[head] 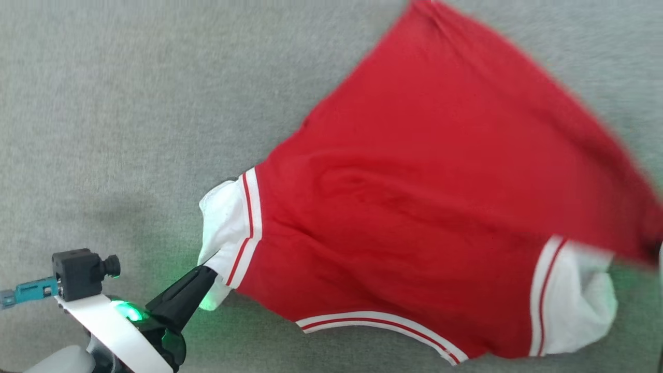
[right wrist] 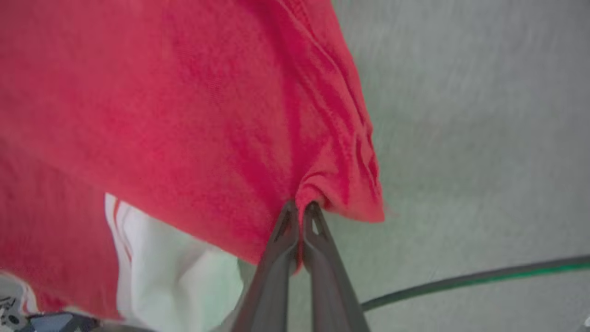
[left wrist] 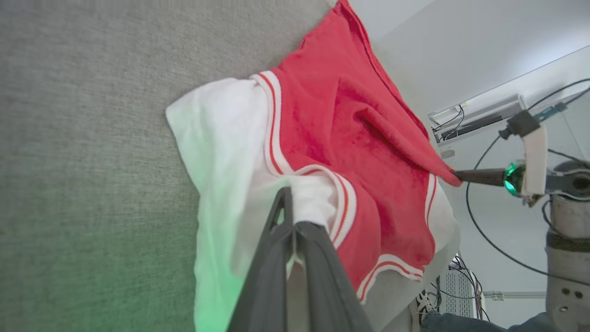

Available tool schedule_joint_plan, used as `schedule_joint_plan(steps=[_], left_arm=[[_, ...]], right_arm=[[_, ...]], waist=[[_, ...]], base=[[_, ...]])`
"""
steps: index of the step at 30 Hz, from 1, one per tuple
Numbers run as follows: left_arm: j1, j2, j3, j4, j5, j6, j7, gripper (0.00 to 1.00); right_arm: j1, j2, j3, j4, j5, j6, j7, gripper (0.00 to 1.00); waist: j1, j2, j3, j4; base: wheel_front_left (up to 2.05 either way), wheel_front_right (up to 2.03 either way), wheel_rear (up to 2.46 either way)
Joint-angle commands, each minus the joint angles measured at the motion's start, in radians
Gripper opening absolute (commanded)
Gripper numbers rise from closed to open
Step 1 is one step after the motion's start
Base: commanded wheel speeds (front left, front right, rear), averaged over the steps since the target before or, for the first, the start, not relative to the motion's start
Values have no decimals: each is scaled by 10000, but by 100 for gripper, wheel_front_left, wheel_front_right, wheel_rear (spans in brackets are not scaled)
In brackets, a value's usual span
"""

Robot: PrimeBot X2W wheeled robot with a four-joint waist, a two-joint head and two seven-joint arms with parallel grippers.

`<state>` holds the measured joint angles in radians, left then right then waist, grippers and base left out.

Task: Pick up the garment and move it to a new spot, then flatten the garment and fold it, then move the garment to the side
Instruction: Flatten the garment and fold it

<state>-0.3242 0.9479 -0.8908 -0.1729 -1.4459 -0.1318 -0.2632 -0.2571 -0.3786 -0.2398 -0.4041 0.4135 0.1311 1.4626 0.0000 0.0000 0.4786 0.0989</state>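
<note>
The garment (head: 414,207), a red jersey with white sleeves and striped trim, lies spread across the grey surface, its right side lifted and blurred. My left gripper (head: 210,270) is shut on the white left sleeve (left wrist: 304,198) at the lower left of the head view. My right gripper (right wrist: 300,210) is shut on a bunched red edge of the garment (right wrist: 230,115), held up off the surface. In the left wrist view the right gripper (left wrist: 456,176) pinches the far red corner. The lettering is hidden.
Grey fabric surface (head: 129,103) extends all around the garment, with open room to the left and top. A dark cable (right wrist: 461,279) crosses the right wrist view. Beyond the surface edge, cables and equipment (left wrist: 465,122) stand in the background.
</note>
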Motion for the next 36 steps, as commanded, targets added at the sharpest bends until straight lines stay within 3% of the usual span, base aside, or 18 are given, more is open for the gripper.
schedule_joint_plan(steps=[1,8,13,14,15,21,25,29,36], left_arm=[[197,-28,91,52,-114,27,-19,0],[587,-188,335,312,-91,27,-19,0],[665,-197,395,384,-104,27,-20,0],[700,-194,444,376,-108,27,-19,0],[733,-209,480,362,-115,27,-19,0],[726,-322,478,240,2,27,-19,0],[353,-422,407,177,83,27,-19,0],[176,-459,339,106,129,27,-19,0],[-509,-639,4,57,199,27,-20,0]], right_arm=[[814,180,-34,-453,167,-9,89,0],[4518,1221,856,-1650,265,-9,-139,0],[5019,1494,1593,-1593,81,-9,-999,3],[4881,1534,1561,-1602,36,-9,-1283,86],[4798,1583,1508,-1606,20,-9,-1512,100],[4068,1432,456,-2722,371,-9,-1919,100],[2462,950,-207,-3121,393,-7,-2013,100],[804,566,13,-2505,-1,-9,-2392,100],[-2222,652,1632,315,-738,-7,-2869,100]], waist=[[0,0,-413,-287],[0,0,-778,-462],[0,0,-858,-594],[0,0,-855,-628],[0,0,-857,-650],[0,0,-771,-508],[0,0,-549,-265],[0,0,-274,-82],[0,0,442,452]], base=[[0,0,0],[0,0,0],[0,0,0],[0,0,0],[0,0,0],[0,0,0],[0,0,0],[0,0,0],[0,0,0]])
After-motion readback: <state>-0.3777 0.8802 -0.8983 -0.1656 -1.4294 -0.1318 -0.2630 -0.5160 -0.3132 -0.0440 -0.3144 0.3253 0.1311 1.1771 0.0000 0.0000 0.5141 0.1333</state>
